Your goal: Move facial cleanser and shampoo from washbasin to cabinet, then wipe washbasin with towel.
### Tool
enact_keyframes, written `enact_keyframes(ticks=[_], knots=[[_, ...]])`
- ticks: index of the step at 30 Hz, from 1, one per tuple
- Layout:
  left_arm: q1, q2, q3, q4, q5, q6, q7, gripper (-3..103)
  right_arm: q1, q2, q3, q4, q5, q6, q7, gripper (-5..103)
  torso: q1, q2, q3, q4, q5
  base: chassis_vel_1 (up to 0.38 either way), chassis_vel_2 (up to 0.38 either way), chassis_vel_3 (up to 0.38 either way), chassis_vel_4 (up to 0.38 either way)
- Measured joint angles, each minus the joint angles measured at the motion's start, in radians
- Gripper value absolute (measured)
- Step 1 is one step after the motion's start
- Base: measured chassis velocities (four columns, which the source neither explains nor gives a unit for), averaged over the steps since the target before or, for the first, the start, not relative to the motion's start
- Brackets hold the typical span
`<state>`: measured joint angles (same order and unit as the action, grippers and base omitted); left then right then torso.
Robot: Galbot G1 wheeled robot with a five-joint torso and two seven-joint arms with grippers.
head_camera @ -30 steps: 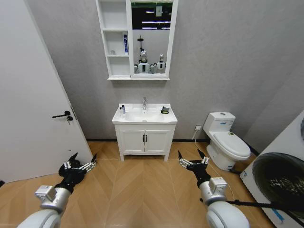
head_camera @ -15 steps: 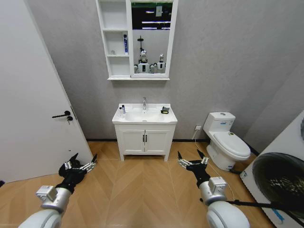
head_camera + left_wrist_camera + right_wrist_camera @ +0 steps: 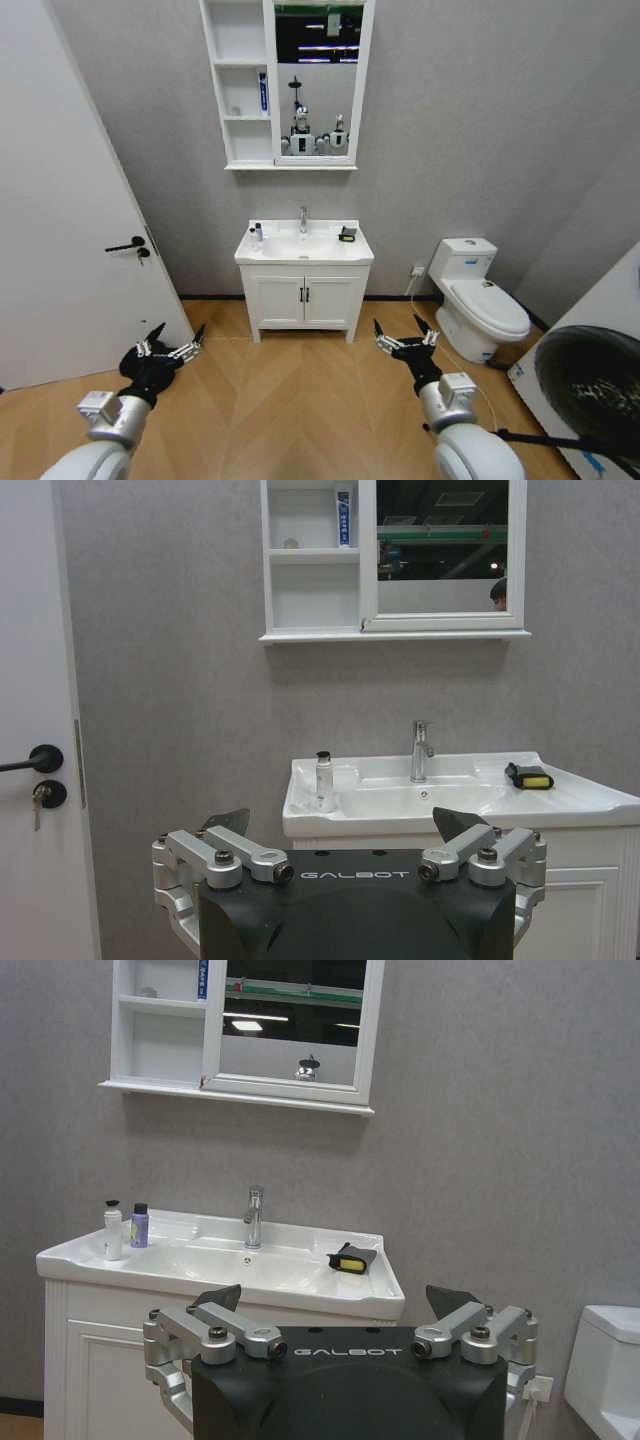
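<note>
Standing back from the vanity, both arms held low over the wooden floor.

Nearest, the left gripper (image 3: 170,345) and the right gripper (image 3: 403,338) hang with fingers spread apart, holding nothing. Farther, the washbasin (image 3: 303,245) carries two small bottles (image 3: 257,232) on its left corner and the towel (image 3: 347,234) on its right. Above, the cabinet (image 3: 240,85) holds a blue tube (image 3: 263,93).

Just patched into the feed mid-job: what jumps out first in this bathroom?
The white washbasin sits against the grey wall straight ahead, with two small bottles on its left rim and the dark towel on its right rim. Above it hangs the cabinet, a blue tube in its middle shelf. Both the left gripper and right gripper hang low over the wooden floor, jaws open, well short of the basin.
</note>
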<state>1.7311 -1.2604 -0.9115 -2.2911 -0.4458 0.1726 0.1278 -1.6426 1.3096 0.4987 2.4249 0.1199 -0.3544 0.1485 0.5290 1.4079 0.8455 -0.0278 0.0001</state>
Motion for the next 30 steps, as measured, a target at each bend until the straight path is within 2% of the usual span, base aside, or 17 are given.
enact_keyframes(ticks=[9,10,18,20,23,26,27,29,30], knots=[[0.0,-0.002,0.001,-0.001,0.002,-0.001,-0.003,100,-0.005,0.002,0.001,-0.003,0.0,0.011,-0.003,100,0.0,0.0,0.0,-0.0001,-0.0002,-0.238,0.247,0.249,-0.259],[0.0,-0.002,0.001,-0.001,0.002,-0.001,-0.004,100,-0.005,0.002,0.001,-0.003,-0.001,0.012,-0.003,100,0.0,0.0,0.0,0.0005,0.0006,-0.321,0.31,0.304,-0.301],[0.0,-0.008,0.001,-0.002,0.002,-0.004,-0.005,100,-0.006,0.005,-0.002,-0.01,-0.005,0.017,-0.006,100,0.0,0.0,0.0,0.0001,0.0006,-0.348,0.344,0.344,-0.352],[0.002,-0.011,0.001,-0.002,0.002,-0.004,-0.005,100,-0.006,0.005,-0.002,-0.011,-0.006,0.019,-0.01,100,0.0,0.0,0.0,-0.0003,-0.0006,-0.377,0.361,0.364,-0.36],[0.004,-0.018,0.001,-0.003,0.005,-0.005,-0.005,100,-0.005,0.003,-0.002,-0.013,-0.007,0.021,-0.013,100,0.0,0.0,0.0,0.0005,0.0011,-0.372,0.391,0.352,-0.368],[0.006,-0.026,0.007,-0.005,0.012,-0.006,-0.005,100,-0.001,0.002,-0.005,-0.014,-0.008,0.021,-0.015,100,0.0,0.0,0.0,-0.0002,-0.0011,-0.359,0.35,0.356,-0.359],[0.006,-0.029,0.01,-0.007,0.015,-0.006,-0.008,100,0.001,0.002,-0.006,-0.016,-0.008,0.022,-0.015,100,0.0,0.0,0.0,0.0006,0.0012,-0.359,0.355,0.359,-0.358],[0.005,-0.03,0.013,-0.011,0.016,-0.008,-0.016,100,0.002,0.002,-0.007,-0.018,-0.008,0.026,-0.013,100,0.0,0.0,0.0,0.0002,0.0009,-0.358,0.368,0.328,-0.311],[0.004,-0.031,0.016,-0.012,0.017,-0.008,-0.022,100,0.001,0.002,-0.006,-0.019,-0.008,0.029,-0.012,100,0.0,0.0,0.0,0.0,-0.0012,-0.358,0.283,0.339,-0.311]])
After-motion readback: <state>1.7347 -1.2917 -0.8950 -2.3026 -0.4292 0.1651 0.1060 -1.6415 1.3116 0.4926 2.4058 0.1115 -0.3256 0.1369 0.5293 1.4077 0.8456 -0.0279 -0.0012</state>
